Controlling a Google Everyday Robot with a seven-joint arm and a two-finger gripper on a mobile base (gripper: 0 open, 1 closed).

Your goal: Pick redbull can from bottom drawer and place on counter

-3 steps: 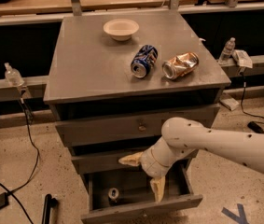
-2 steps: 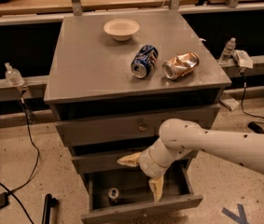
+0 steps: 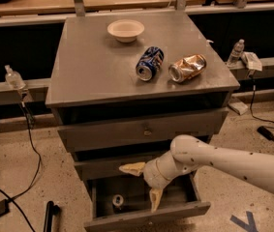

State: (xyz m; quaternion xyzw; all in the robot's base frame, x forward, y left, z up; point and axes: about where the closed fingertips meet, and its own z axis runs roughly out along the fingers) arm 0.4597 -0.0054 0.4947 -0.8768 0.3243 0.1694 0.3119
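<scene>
So the bottom drawer is pulled out, and the redbull can is standing upright inside it, toward the left-front part of the box. You mostly just see its silver top. The arm comes in from the right, and the claw hangs over the open drawer, just right of the can and a bit above it, not touching it. The claw is spread really wide, with one finger pointing left and the other pointing down into the drawer, and it has nothing in it.

Up on the counter there's a white bowl near the back. A dented blue can and a crushed gold can are lying on their sides next to each other on the right half. The two upper drawers are closed.
</scene>
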